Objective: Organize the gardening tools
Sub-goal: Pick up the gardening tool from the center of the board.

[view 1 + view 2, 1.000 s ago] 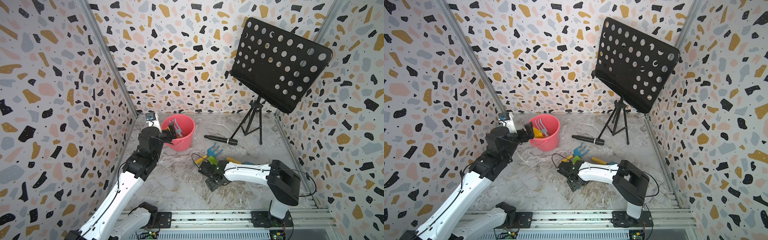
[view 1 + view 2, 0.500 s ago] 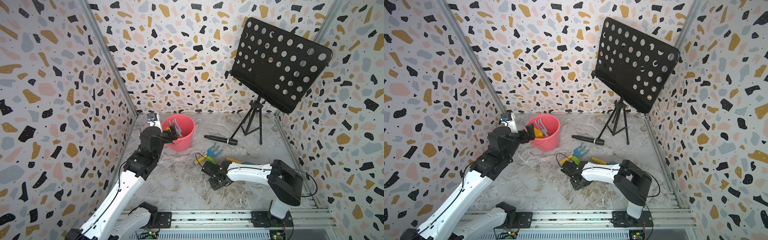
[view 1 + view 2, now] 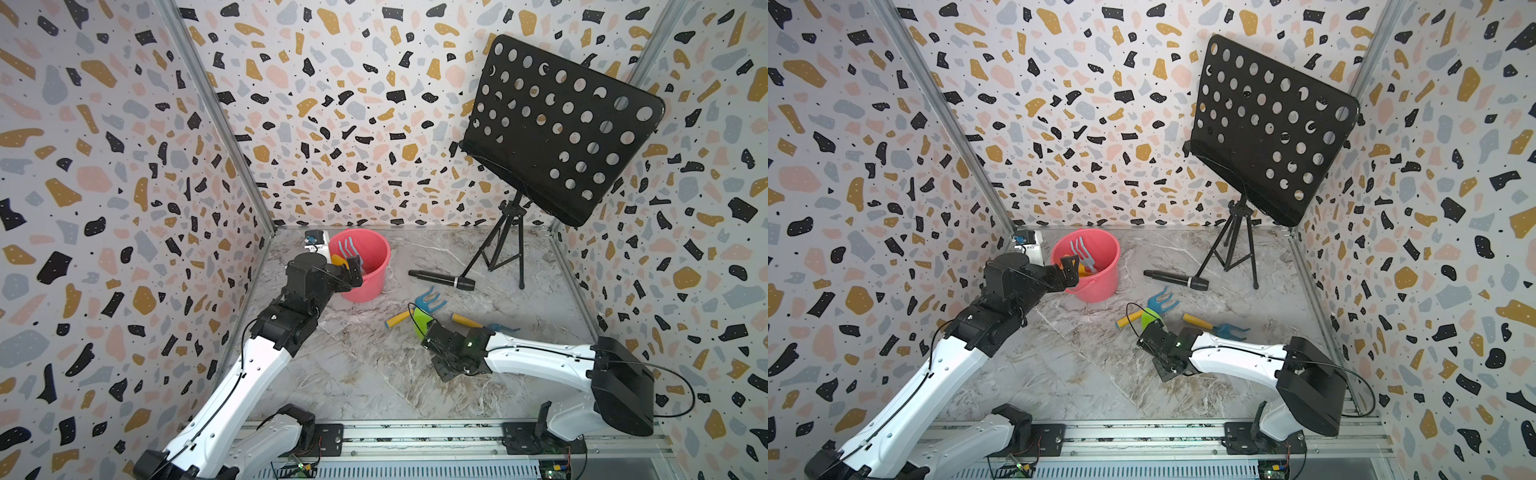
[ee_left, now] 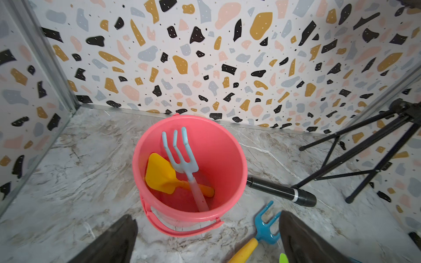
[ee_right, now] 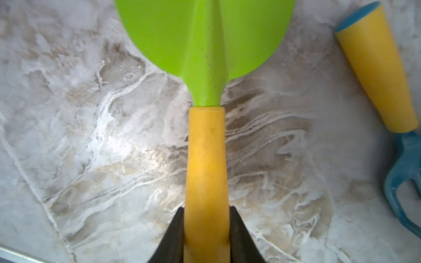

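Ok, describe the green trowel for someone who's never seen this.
Near the pink bucket, on the marble floor, the green trowel sits between two blue forks. All have yellow handles; only it has a rounded green blade.

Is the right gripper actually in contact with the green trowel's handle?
Touching. The right wrist view shows the right gripper with its two black fingers pressed flush against both sides of the green trowel's yellow handle, with no gap.
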